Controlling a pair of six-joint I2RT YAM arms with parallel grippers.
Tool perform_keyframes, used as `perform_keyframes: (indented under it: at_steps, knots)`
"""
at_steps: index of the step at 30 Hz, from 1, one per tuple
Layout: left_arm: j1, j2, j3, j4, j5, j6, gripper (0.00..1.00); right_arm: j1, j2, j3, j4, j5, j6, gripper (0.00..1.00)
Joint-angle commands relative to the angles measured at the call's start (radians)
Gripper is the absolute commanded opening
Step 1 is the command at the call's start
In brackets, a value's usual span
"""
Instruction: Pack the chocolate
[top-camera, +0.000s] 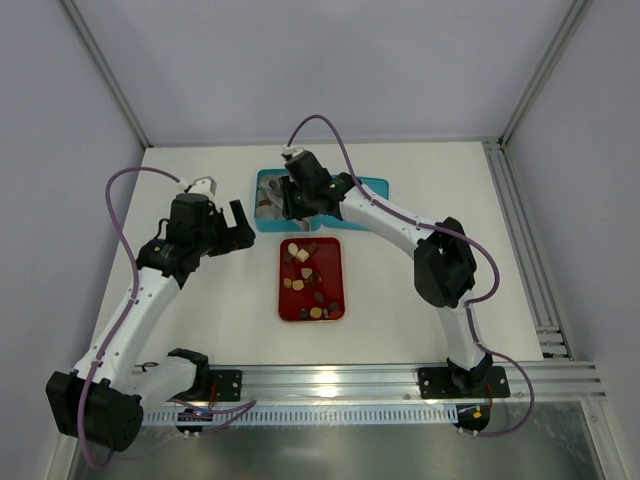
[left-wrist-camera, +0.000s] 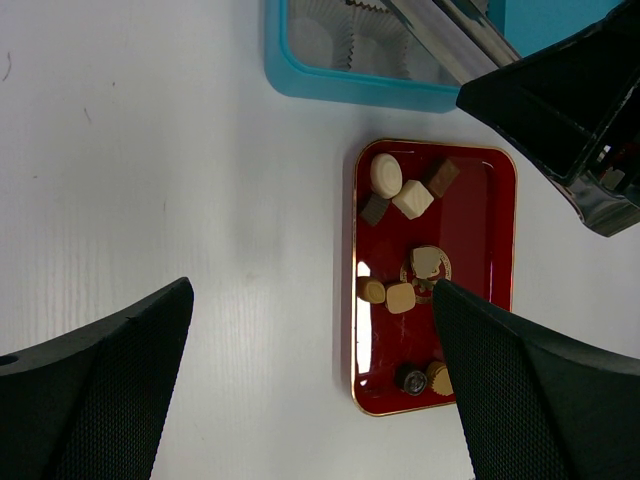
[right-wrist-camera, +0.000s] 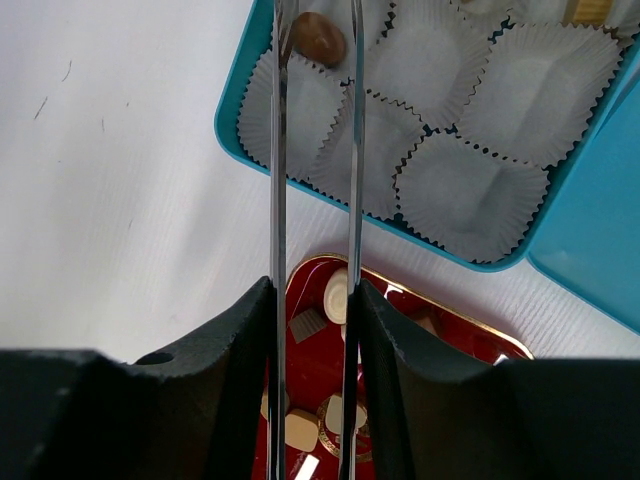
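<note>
Several small chocolates (top-camera: 305, 280) in brown, tan and cream lie on a red tray (top-camera: 283, 300), also seen in the left wrist view as chocolates (left-wrist-camera: 386, 174) on the tray (left-wrist-camera: 480, 230). My right gripper (right-wrist-camera: 314, 290) is shut on metal tongs (right-wrist-camera: 277, 150), whose two blades reach over the blue box (right-wrist-camera: 232, 140). One brown chocolate (right-wrist-camera: 318, 38) sits in the paper cup behind the corner cup between the blades, close against the left one. My left gripper (left-wrist-camera: 312, 290) hangs open over bare table left of the tray, holding nothing.
The blue box (top-camera: 268, 225) stands just behind the red tray, filled with white paper cups (right-wrist-camera: 470, 190). Its blue lid (top-camera: 372, 185) lies to its right. The right arm (top-camera: 400, 220) stretches across the table's right half.
</note>
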Motion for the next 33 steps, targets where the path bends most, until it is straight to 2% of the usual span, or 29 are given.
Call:
perform_keyframes:
  at_steps: [1, 15, 24, 27, 33]
  knots:
    - [0.008, 0.0, -0.006, 0.006, 0.003, 0.004, 1.0, 0.005, 0.001, 0.005, 0.024, -0.002, 0.007, 0.41]
    - [0.008, -0.005, -0.006, 0.008, 0.003, 0.004, 1.0, 0.007, -0.035, 0.059, -0.008, 0.035, -0.024, 0.41]
    - [0.008, -0.007, -0.005, 0.008, 0.003, 0.004, 1.0, 0.007, -0.145, 0.068, -0.039, 0.084, -0.044, 0.41]
    - [0.008, -0.01, -0.005, 0.006, 0.003, 0.003, 1.0, 0.007, -0.215, 0.036, -0.054, 0.096, -0.046, 0.41]
    - [0.006, -0.013, -0.005, 0.009, 0.003, 0.004, 1.0, 0.015, -0.4, -0.169, -0.064, 0.127, -0.029, 0.41]
